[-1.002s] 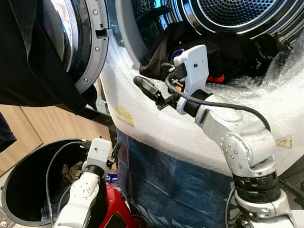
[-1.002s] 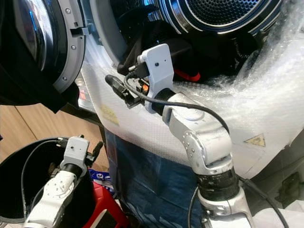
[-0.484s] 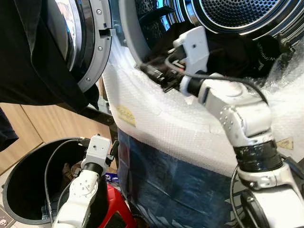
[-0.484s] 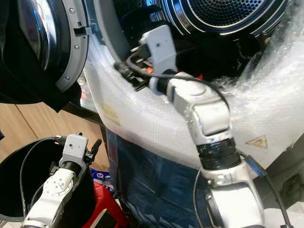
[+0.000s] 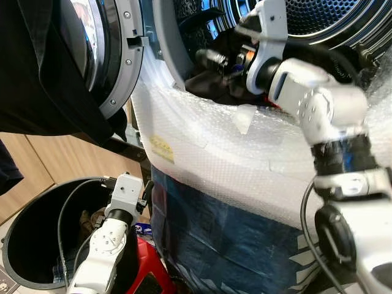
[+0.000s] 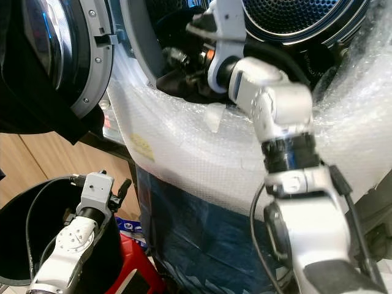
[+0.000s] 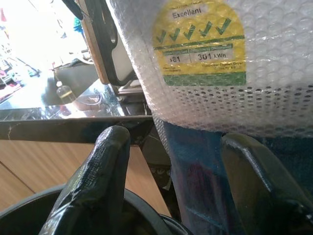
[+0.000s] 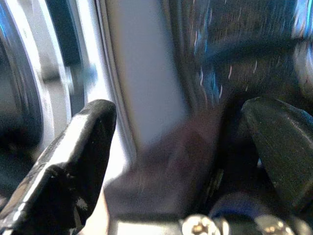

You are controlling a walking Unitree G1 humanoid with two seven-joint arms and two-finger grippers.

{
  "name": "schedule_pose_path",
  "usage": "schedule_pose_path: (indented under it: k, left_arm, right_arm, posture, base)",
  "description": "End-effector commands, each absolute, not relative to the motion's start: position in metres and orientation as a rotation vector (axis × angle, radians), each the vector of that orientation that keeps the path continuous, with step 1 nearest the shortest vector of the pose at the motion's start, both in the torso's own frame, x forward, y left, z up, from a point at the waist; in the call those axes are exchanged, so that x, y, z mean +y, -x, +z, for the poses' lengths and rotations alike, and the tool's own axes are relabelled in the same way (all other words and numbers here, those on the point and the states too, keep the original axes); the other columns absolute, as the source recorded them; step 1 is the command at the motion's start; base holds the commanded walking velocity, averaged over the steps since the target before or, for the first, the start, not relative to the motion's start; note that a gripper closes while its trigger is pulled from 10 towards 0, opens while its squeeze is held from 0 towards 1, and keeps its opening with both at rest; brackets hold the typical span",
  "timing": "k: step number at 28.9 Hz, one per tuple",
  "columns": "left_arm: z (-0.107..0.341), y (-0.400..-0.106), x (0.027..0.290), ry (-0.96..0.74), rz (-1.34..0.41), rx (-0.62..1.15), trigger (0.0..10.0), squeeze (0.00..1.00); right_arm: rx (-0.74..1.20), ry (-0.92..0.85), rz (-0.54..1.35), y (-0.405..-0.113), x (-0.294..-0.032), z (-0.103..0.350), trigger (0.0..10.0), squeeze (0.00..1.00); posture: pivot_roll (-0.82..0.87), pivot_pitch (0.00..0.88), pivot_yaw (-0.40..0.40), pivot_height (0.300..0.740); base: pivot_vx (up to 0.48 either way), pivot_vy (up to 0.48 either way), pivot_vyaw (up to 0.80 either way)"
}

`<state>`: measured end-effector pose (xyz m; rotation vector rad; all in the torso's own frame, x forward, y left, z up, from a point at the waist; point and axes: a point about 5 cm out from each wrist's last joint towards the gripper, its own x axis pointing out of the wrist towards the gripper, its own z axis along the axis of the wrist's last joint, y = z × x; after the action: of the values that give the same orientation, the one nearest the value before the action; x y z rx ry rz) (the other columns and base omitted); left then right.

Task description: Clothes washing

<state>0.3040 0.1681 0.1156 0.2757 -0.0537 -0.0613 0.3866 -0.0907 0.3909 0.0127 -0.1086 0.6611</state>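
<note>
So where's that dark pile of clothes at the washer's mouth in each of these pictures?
Left eye view: dark clothes at the drum opening, under the right gripper.
Right eye view: upper middle, beside the open door.
Right wrist view: blurred dark cloth between the open fingers.
Left wrist view: not in it.
Shared landmark: the bubble wrap on the washer's front.

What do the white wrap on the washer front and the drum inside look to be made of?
White wrap: likely clear plastic bubble wrap; rows of small shiny bubbles catch the light. Drum: looks like polished metal, probably stainless steel; a bright, mirror-like rim around a finely perforated wall.
</note>
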Motion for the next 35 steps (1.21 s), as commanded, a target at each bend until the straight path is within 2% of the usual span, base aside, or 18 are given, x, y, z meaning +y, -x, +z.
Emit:
schedule_pose_path:
  k: [1,6,10,15,16,18,23,29,32,35]
  left_arm:
    - [0.12,-0.306,0.167,-0.283,-0.064,-0.06,10.0,0.0]
    - [0.117,-0.304,0.168,-0.278,-0.057,-0.052,10.0,0.0]
    - [0.115,-0.304,0.168,-0.278,-0.066,-0.045,10.0,0.0]
    - [0.115,-0.305,0.165,-0.279,-0.079,-0.044,10.0,0.0]
    - [0.115,-0.306,0.164,-0.277,-0.081,-0.045,10.0,0.0]
    - [0.115,-0.306,0.164,-0.277,-0.081,-0.045,10.0,0.0]
    - [0.111,-0.304,0.163,-0.275,-0.083,-0.037,10.0,0.0]
    - [0.111,-0.304,0.162,-0.274,-0.086,-0.035,10.0,0.0]
    - [0.112,-0.303,0.163,-0.278,-0.077,-0.04,10.0,0.0]
    - [0.112,-0.303,0.164,-0.279,-0.07,-0.042,10.0,0.0]
  right_arm:
    - [-0.208,-0.052,0.703,-0.381,-0.098,0.415,10.0,0.0]
    - [-0.276,-0.049,0.771,-0.367,-0.111,0.424,10.0,0.0]
    - [-0.235,-0.092,0.779,-0.36,-0.118,0.416,10.0,0.0]
    - [-0.171,-0.109,0.832,-0.349,-0.114,0.4,10.0,0.0]
    - [-0.129,-0.12,0.921,-0.331,-0.102,0.383,10.0,0.0]
    - [-0.129,-0.12,0.921,-0.331,-0.102,0.383,10.0,0.0]
    - [-0.065,-0.141,1.067,-0.301,-0.073,0.355,10.0,0.0]
    - [-0.031,-0.206,1.146,-0.291,-0.053,0.347,10.0,0.0]
    - [0.069,-0.236,1.205,-0.284,-0.029,0.325,10.0,0.0]
    - [0.103,-0.248,1.202,-0.284,-0.024,0.317,10.0,0.0]
  posture:
    - [-0.01,0.0,-0.008,0.74]
    - [-0.02,0.0,-0.008,0.74]
    - [-0.04,0.004,0.0,0.74]
    - [-0.04,0.007,-0.001,0.74]
    - [-0.05,0.013,0.001,0.74]
    - [-0.05,0.013,0.001,0.74]
    - [-0.05,0.017,0.005,0.74]
    - [-0.05,0.019,-0.006,0.74]
    - [-0.03,0.019,-0.02,0.74]
    - [-0.02,0.018,-0.023,0.74]
  base:
    - [0.0,0.0,0.0]
    - [0.0,0.0,0.0]
    - [0.0,0.0,0.0]
    - [0.0,0.0,0.0]
    - [0.0,0.0,0.0]
    - [0.0,0.0,0.0]
    - [0.0,0.0,0.0]
    - [0.0,0.0,0.0]
    - [0.0,0.0,0.0]
    - [0.0,0.0,0.0]
